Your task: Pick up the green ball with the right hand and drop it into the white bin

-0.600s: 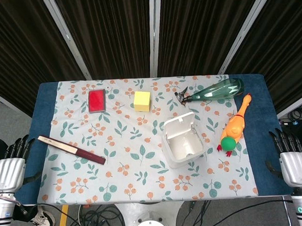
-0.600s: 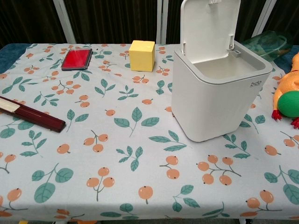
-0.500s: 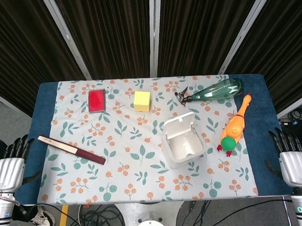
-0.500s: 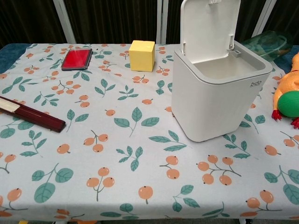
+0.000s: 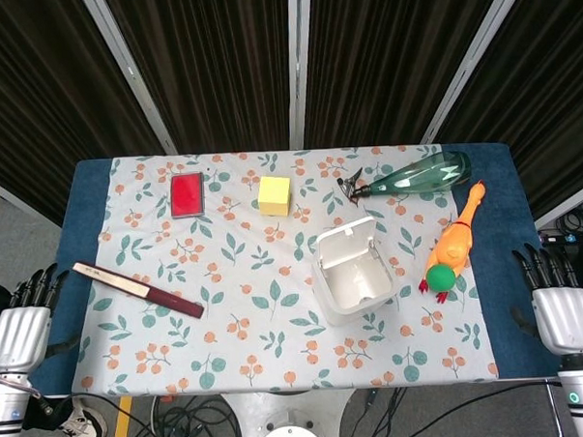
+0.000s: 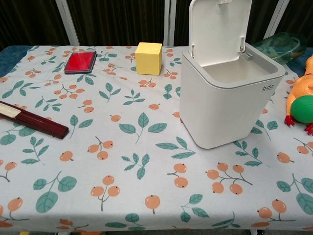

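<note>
Both hands barely shifted; left hand [image 5: 20, 334], right hand [image 5: 564, 315] fingers spread, empty

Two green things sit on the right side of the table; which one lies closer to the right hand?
The green ball, resting against the orange rubber chicken, is closer to the right hand. The green bottle lies on its side at the far edge.

Blue counter [image 5: 78, 194] under a leaf-and-berry cloth [image 5: 255, 278], bearing white bin [image 5: 350, 274], green ball [image 5: 441, 280], orange rubber chicken [image 5: 457, 240], green bottle [image 5: 420, 174], yellow block [image 5: 274, 195], red case [image 5: 186, 194], dark red stick [image 5: 138, 289]
</note>
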Action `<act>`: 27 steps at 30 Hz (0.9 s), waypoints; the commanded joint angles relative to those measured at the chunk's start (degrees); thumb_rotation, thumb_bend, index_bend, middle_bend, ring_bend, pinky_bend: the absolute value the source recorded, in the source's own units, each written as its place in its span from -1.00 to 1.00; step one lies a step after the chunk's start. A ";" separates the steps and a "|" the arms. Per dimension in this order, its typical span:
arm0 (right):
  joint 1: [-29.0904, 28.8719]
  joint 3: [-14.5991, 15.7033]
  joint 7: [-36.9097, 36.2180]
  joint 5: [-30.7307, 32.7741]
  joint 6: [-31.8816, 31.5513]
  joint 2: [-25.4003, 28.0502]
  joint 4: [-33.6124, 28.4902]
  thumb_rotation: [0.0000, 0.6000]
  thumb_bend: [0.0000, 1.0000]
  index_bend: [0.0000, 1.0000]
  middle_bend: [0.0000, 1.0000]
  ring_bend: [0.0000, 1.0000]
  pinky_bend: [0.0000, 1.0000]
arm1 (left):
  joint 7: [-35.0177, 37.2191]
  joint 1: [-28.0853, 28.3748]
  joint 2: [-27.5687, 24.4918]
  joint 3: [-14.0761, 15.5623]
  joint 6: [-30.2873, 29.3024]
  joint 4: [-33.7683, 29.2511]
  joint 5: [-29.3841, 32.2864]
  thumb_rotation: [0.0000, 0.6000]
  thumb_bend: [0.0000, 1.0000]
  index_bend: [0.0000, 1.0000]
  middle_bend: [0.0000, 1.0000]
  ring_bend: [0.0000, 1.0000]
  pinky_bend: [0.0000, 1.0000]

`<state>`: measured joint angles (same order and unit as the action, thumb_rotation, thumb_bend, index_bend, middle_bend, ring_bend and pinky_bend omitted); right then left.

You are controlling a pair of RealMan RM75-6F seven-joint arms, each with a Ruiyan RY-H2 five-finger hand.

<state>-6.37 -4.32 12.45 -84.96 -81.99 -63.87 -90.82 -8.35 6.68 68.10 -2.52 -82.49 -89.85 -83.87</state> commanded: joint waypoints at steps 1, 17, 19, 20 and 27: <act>-2.57 0.07 5.09 0.48 4.43 2.04 -1.18 1.00 -0.59 -1.00 -1.00 -1.00 -1.00 | -0.25 0.20 -0.11 -0.12 0.33 -0.48 0.42 1.00 -1.00 -0.84 -0.98 -1.00 -0.71; -12.10 -0.04 17.75 4.90 19.08 2.38 -3.10 1.00 -0.57 -1.00 -1.00 -1.00 -1.00 | -0.70 0.15 -1.08 0.76 1.31 -2.28 0.68 1.00 -1.00 -0.84 -0.98 -1.00 -0.70; -12.81 -0.03 18.44 5.66 20.02 1.72 -2.71 1.00 -0.57 -1.00 -1.00 -1.00 -1.00 | -1.05 0.09 -0.83 0.81 1.57 -1.97 1.16 1.00 -1.00 -0.84 -0.98 -1.00 -0.70; -13.14 -0.01 18.64 5.92 20.42 1.41 -2.50 1.00 -0.57 -1.00 -1.00 -1.00 -1.00 | -1.23 0.06 -0.74 0.82 1.69 -1.88 1.41 1.00 -1.00 -0.84 -0.98 -1.00 -0.70; -15.73 0.69 18.49 5.59 23.22 -1.43 0.27 1.00 -0.57 -1.00 -1.00 -1.00 -1.00 | -1.40 -0.01 -0.42 0.63 1.66 -1.45 2.04 1.00 -1.00 -0.84 -0.98 -1.00 -0.70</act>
<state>-21.65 -3.82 31.12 -79.11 -59.19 -64.83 -91.06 -9.76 6.67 67.68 -1.89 -80.83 -91.30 -81.83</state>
